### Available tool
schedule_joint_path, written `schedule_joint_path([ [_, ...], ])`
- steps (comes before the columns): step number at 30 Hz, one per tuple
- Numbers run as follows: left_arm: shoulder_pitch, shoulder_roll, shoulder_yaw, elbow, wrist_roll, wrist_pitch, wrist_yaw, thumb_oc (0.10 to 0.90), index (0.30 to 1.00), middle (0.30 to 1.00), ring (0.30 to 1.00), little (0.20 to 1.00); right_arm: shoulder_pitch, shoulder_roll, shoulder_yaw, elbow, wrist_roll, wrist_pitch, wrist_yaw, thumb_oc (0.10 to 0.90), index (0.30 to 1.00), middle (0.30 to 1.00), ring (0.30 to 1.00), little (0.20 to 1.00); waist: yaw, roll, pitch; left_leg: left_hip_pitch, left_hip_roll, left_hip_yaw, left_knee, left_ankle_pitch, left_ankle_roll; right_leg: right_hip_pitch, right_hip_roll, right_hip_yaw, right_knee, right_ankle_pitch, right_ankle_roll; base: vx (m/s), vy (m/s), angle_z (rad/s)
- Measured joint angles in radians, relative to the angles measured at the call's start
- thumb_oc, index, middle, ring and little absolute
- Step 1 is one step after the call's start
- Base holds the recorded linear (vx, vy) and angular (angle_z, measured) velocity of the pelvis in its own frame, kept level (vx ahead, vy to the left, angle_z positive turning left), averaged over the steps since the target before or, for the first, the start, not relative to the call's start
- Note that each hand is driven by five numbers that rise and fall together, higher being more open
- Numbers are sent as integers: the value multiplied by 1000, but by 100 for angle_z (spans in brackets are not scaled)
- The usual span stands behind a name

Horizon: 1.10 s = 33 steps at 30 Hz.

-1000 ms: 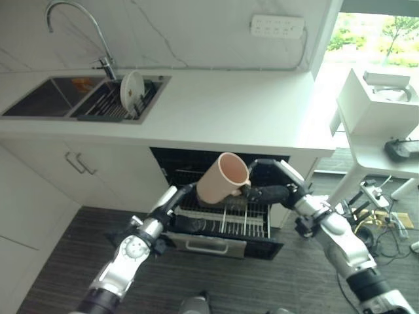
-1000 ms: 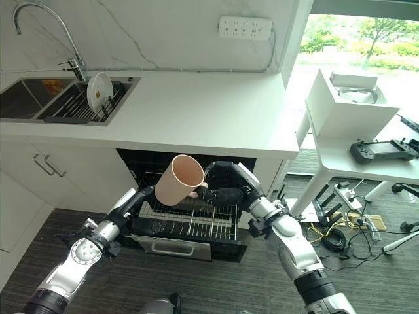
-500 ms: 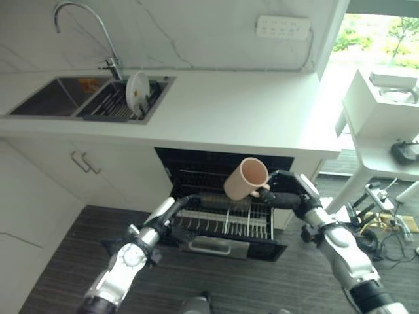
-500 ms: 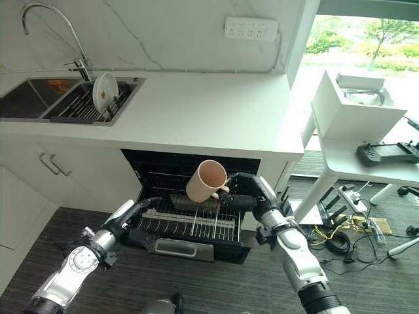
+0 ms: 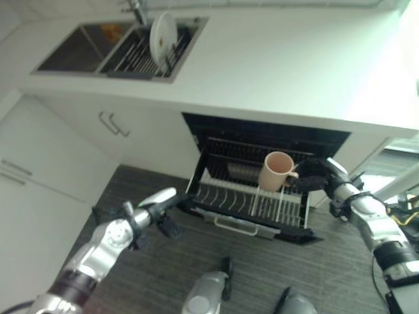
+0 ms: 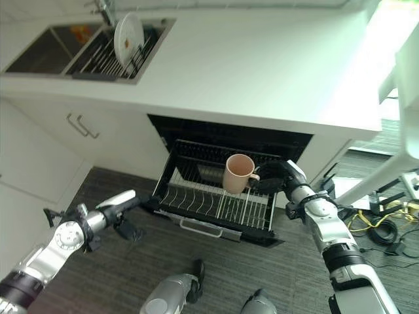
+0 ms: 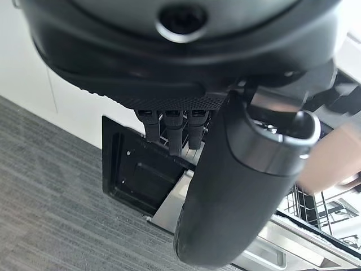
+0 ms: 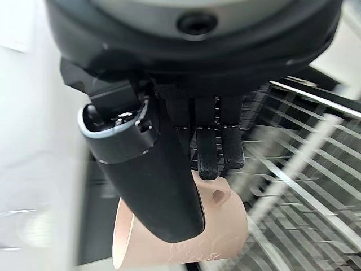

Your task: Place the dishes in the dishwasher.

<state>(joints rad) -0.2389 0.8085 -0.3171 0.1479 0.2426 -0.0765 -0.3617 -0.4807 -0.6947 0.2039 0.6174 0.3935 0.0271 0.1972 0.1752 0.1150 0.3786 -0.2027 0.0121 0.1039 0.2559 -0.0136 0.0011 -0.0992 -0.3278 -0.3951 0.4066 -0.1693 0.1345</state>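
A pale pink mug (image 5: 276, 170) hangs mouth-up and slightly tilted over the right half of the pulled-out wire rack (image 5: 226, 199) of the open dishwasher. My right hand (image 5: 315, 182) is shut on its handle from the right; in the right wrist view the thumb (image 8: 149, 180) lies across the mug (image 8: 186, 240) and the fingers (image 8: 208, 152) hook the handle. My left hand (image 5: 156, 201) is low at the rack's front left corner, fingers straight and pointing at it, holding nothing. A white plate (image 6: 127, 34) stands upright in the sink's drying rack.
The white counter (image 5: 281, 65) overhangs the dishwasher opening. A double sink (image 5: 75, 46) lies at the far left, with white cabinet doors (image 5: 124, 131) below it. The rack's front handle (image 5: 234, 226) juts towards me. Cables (image 6: 380, 226) lie on the floor at the right.
The whole view has tipped downward. My right hand has carried the mug lower and further right over the rack. My left hand has moved down to the rack's front left corner.
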Motion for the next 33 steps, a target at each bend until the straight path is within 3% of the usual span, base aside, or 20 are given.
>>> schedule_joint_path([
  [5,-99,41,-14,-2,0,-37,9,800,900,900,900,900,-71,-1,18,71,-25,-6,12,400,300,300,300,300,19,3,76,-6,-3,-3,-3,2,2,-5,-1,-1,-3,2,3,-24,-10,1],
  [23,-115,42,-19,3,0,-61,83,800,900,900,900,900,-66,32,19,183,-78,-22,-28,400,300,300,300,300,8,-6,115,-7,-1,1,-15,8,3,-17,2,2,-3,2,4,-52,-14,-1],
  [24,-114,42,-19,4,0,-62,88,800,900,900,900,900,-63,39,17,183,-78,-22,-29,475,413,413,413,413,0,-10,117,-8,0,1,-15,8,3,-17,2,2,-4,2,4,-69,0,-1],
  [25,-115,42,-19,3,1,-61,88,800,900,900,900,900,-56,46,17,181,-78,-23,-29,800,900,900,900,900,-6,-13,119,-8,0,2,-15,8,3,-18,3,2,-5,3,4,-68,2,-3],
  [28,-107,40,-37,3,4,-61,71,800,900,900,900,900,-46,67,12,171,-77,-48,-18,800,900,900,900,900,-13,-26,127,-9,6,13,-16,8,3,-27,8,11,-8,7,1,-55,1,-11],
  [33,-102,40,-45,8,7,-60,63,800,900,900,900,900,-56,59,23,168,-132,-14,119,800,900,900,900,900,-7,-29,129,-11,8,18,-16,9,3,-29,11,20,-14,15,2,-54,-36,-4],
])
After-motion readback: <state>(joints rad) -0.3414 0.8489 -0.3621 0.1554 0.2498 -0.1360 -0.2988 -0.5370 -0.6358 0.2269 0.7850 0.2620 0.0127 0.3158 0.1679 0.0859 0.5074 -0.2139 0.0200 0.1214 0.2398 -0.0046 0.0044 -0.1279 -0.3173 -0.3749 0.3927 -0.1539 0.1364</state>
